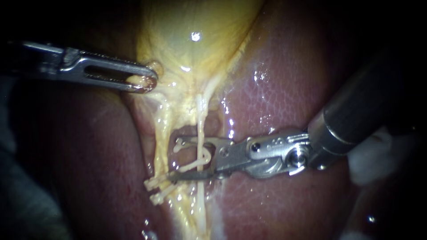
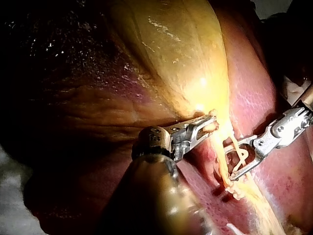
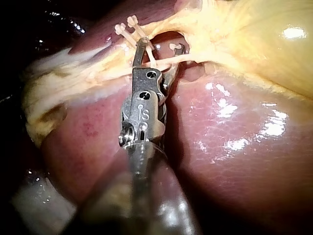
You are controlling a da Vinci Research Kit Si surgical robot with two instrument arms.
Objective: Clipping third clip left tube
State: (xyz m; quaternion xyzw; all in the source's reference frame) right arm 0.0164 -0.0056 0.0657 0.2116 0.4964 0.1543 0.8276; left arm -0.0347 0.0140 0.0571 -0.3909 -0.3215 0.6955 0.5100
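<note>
My left instrument [image 1: 149, 82] comes in from the left, its slotted jaws shut on a fold at the gallbladder's [image 1: 195, 35] lower edge; the left wrist view shows this grip [image 2: 210, 125]. The left tube [image 1: 162, 142] runs down from there and carries two white clips [image 1: 155, 190]. My right instrument [image 1: 177, 160] holds an open white clip [image 1: 195, 165] between its spread jaws. A thin pale tube [image 1: 201, 129] crosses inside that clip. The lower jaw's tip reaches the left tube just above the two clips. In the right wrist view the jaws [image 3: 161, 49] straddle the pale strands.
Glossy red liver [image 1: 275, 98] lies on both sides of the yellow tissue. A white gauze pad [image 1: 373, 155] sits behind the right instrument's shaft. A dark opening shows between the two tubes, above the held clip.
</note>
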